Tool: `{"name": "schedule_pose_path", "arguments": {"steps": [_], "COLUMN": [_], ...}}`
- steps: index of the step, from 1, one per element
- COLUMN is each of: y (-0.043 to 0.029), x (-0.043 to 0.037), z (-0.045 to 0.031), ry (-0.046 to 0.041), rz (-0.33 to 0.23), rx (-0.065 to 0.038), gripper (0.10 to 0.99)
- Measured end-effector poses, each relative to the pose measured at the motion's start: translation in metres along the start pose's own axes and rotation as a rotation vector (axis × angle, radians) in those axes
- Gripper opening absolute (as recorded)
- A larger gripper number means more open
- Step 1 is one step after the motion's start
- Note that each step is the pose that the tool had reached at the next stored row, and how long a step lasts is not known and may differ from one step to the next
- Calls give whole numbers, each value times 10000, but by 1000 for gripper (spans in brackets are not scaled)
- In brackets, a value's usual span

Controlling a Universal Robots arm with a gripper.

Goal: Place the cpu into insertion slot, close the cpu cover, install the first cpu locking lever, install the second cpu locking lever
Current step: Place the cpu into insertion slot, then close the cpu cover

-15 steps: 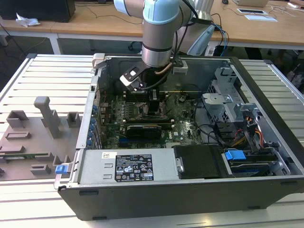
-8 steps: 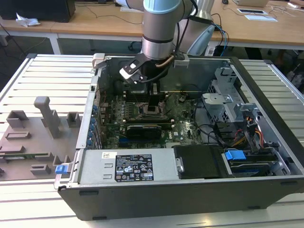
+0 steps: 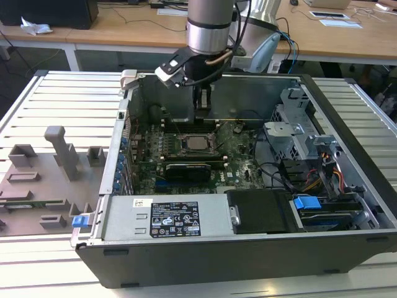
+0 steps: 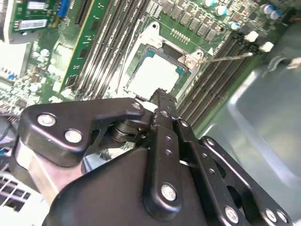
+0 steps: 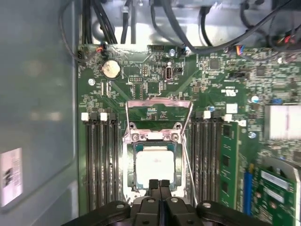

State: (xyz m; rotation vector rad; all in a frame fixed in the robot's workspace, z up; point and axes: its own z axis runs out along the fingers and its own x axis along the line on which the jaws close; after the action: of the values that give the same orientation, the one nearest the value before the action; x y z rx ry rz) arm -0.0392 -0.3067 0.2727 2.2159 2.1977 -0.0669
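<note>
The cpu (image 5: 154, 165) sits in the slot (image 5: 133, 165) at mid-board, and the cover (image 5: 176, 160) looks open. The gripper (image 5: 159, 183) hangs just above the cpu's edge, fingers pressed together and empty. The cpu lies straight below its tips.

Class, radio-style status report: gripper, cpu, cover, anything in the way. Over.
Gripper shut, empty, just above cpu. Chip seated, cpu cover still open. One lever wire sticking out, unlatched. No obstruction seen.
</note>
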Motion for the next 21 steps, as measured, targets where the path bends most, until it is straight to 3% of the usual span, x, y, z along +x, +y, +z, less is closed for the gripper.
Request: {"name": "schedule_pose_path", "arguments": {"steps": [4,15,19,21], "y": [-2,7,104,190], "x": [-6,-6,-5,-5], "z": [-137,-140,-141,-143], "ry": [0,4,4,3], "rz": [0,-2,-1,-2], "rx": [-1,0,0,1], "gripper": [106,106,106,106]}}
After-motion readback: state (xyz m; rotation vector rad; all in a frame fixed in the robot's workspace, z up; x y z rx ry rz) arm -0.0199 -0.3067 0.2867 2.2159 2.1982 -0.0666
